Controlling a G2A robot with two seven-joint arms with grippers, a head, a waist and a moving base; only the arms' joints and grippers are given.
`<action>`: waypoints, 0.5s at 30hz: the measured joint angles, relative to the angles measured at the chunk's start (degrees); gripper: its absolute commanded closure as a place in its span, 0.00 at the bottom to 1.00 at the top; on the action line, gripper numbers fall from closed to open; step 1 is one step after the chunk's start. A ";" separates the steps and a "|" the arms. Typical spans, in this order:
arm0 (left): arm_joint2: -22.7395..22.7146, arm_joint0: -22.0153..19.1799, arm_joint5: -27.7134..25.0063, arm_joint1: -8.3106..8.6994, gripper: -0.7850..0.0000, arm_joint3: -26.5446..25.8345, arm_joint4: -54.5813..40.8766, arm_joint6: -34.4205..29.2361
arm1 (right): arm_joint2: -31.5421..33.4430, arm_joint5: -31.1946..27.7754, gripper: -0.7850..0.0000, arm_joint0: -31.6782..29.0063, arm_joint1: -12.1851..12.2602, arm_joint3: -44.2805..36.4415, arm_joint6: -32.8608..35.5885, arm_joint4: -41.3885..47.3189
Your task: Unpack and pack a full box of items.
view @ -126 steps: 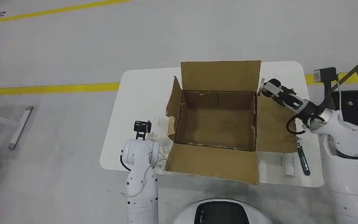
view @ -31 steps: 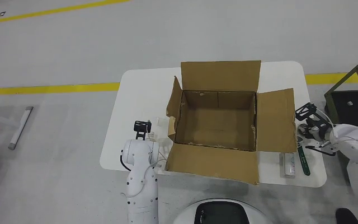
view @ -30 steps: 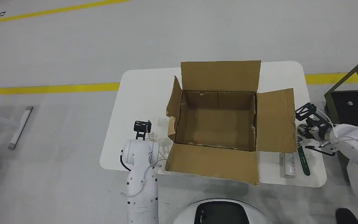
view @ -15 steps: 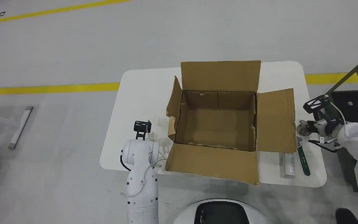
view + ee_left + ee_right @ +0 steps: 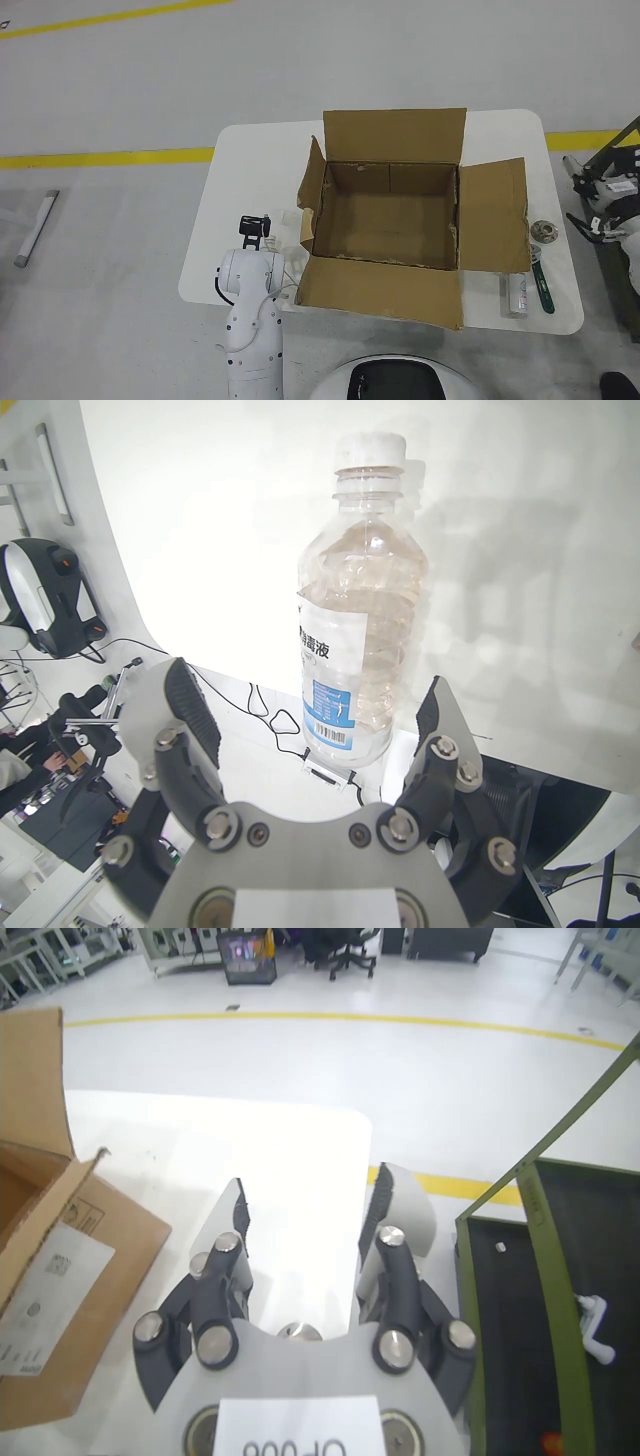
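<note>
Carrying everything else, the white tabletop (image 5: 250, 190) is the largest thing in the top view. At its middle stands the cardboard box (image 5: 390, 215), top open and all four flaps folded outward, its brown floor showing. Off the tabletop's right side stands a dark green cart (image 5: 550, 1278).

The left hand (image 5: 312, 680) is near the front left of the tabletop, just beside the box's left flap. Its fingers (image 5: 190, 700) are spread wide and grip nothing. A clear plastic bottle (image 5: 360, 600) with a white cap and a paper label is right ahead of it, the bottle's base between the two pads but apart from both. The bottle lies on its side.

The right hand (image 5: 310, 1183) is at the tabletop's right edge, beside the green cart and well apart from the box's opening. It too is wide open and holds nothing.

Three small things lie on the tabletop between the box's right flap and the right edge. A green-handled tool (image 5: 542, 285) and a white tube (image 5: 516, 293) lie side by side, and a round metal piece (image 5: 545, 232) sits just beyond the tool's far end.
</note>
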 measured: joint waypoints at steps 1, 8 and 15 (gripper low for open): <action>0.00 0.00 0.00 0.00 0.00 0.00 0.00 0.00 | -0.23 1.52 1.00 -0.18 -0.14 -0.34 -1.65 0.03; 0.00 0.00 0.00 0.00 0.00 0.00 0.00 0.00 | -2.74 11.81 1.00 -0.75 -1.04 -2.43 -7.28 -0.14; 0.00 0.00 0.00 0.00 0.00 0.00 0.00 0.00 | -2.71 11.69 1.00 -0.74 -1.02 -2.40 -7.19 -0.12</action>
